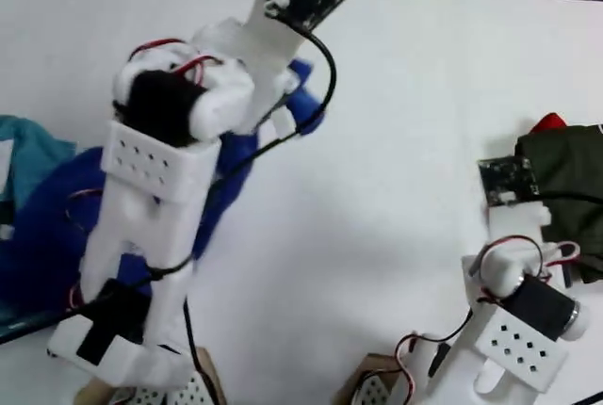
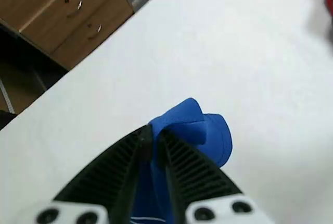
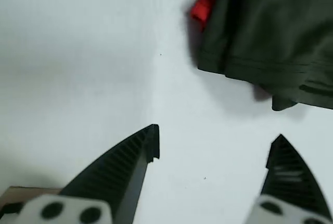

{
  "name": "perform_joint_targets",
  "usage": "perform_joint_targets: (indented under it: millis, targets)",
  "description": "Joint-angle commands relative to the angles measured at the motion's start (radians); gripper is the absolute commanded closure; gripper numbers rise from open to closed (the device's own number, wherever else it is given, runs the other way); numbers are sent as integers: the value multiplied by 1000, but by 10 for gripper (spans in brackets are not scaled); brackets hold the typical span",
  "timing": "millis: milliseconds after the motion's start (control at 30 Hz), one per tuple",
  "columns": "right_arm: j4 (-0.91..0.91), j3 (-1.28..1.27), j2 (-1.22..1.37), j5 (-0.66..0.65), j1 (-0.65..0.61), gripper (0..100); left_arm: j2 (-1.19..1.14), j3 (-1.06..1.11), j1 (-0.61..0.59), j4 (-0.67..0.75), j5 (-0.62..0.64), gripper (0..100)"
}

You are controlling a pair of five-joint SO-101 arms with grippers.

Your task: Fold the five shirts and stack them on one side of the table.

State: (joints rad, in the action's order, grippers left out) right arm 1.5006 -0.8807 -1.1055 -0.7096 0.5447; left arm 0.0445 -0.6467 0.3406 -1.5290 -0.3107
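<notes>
Left gripper (image 2: 153, 133) is clamped on a bunched edge of the blue shirt (image 2: 203, 127), held up above the table (image 1: 396, 188). Right gripper (image 3: 216, 138) stands spread wide, holding nothing, near the dark green shirt (image 3: 270, 26) lying over a red shirt (image 3: 205, 2). A teal shirt (image 1: 28, 155) lies beside the blue. Judgement: folding largely outstanding.

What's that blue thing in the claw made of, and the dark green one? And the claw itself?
The blue shirt looks like soft matte cloth: it bunches in rounded folds. The dark green shirt seems similar, with stitched hems. The left gripper is probably hard black plastic, ribbed, on a white body.
</notes>
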Motion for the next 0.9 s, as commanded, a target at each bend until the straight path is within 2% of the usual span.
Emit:
perform_joint_targets:
  millis: [0,133,200,300,367,433,533,600,667,800,867]
  targets:
    - [-13,5,-5,-5,36,662,37,-44,118,89,106,979]
    - [-7,5,-5,-5,38,662,25,44,267,81,146,978]
    - [-7,3,-5,-5,38,662,18,102,301,69,140,978]
    - [-7,-12,-7,-5,38,662,14,196,262,51,140,973]
    - [-7,-35,-7,-5,33,662,14,242,215,-21,132,938]
    - [-10,-52,-7,-5,31,662,12,282,176,-123,61,883]
    - [-12,-55,-7,-5,30,662,14,351,124,-255,-114,806]
    - [-12,-55,-7,-5,30,662,31,406,40,-255,-195,772]
    - [-12,-55,-7,-5,30,662,55,423,-89,-242,-218,762]
    - [-13,-55,-7,-6,30,662,83,424,-456,-196,-236,762]
    - [-13,-55,-7,-6,30,662,57,472,-635,-190,-302,762]
